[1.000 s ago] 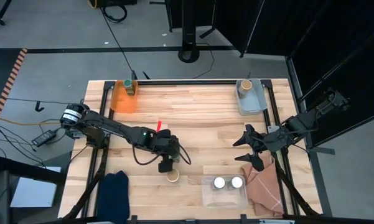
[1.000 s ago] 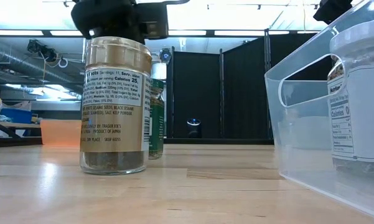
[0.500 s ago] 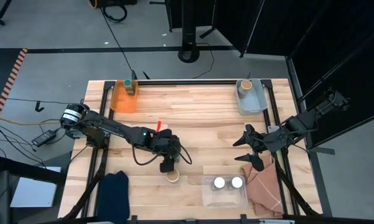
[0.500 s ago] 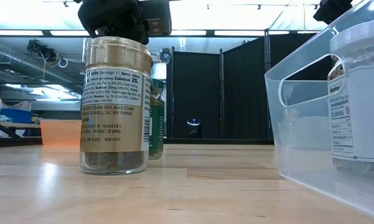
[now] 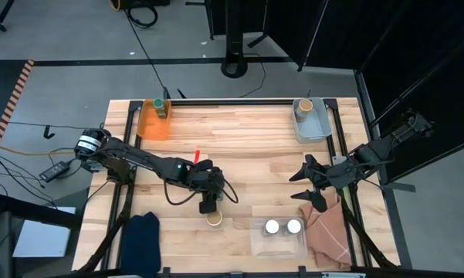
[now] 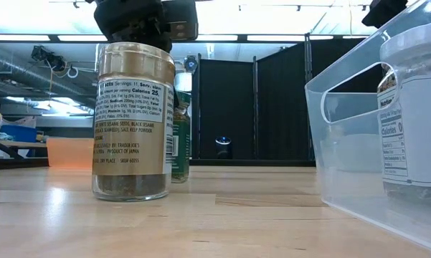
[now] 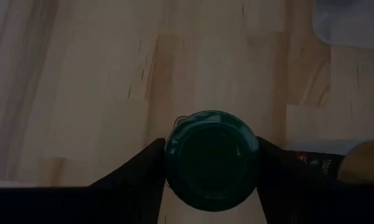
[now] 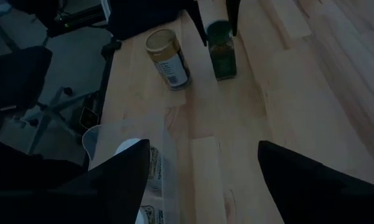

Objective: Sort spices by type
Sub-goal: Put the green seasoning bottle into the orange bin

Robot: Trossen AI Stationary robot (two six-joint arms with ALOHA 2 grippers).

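Note:
A spice jar with a green lid (image 7: 211, 158) stands upright on the table just behind a tan-lidded jar (image 5: 214, 218), near the front middle. My left gripper (image 5: 208, 202) is shut on the green-lidded jar. Another green-lidded jar (image 5: 161, 105) stands in the orange bin (image 5: 152, 125) at the far left. A tan-lidded jar (image 5: 302, 105) is in the grey bin (image 5: 315, 125) at the far right. Two white-lidded jars (image 5: 282, 226) sit in the clear bin (image 5: 279, 245). My right gripper (image 5: 297, 187) waits open at the right. My left gripper pinches the green lid's rim (image 7: 173, 155) between its two fingers, one on each opposite side. The fingers (image 8: 200, 28) slant down onto the jar's top from above. The jar stands upright with its base on the table.
The tan-lidded jar (image 6: 133, 122) stands right in front of the held one, toward the near edge. The clear bin's wall (image 6: 351, 136) is close on the right. A dark blue cloth (image 5: 143, 235) lies at the near left and a pink cloth (image 5: 330, 230) at the near right.
My left gripper has stayed in place and drawn its fingers in onto the green lid. No jar has moved.

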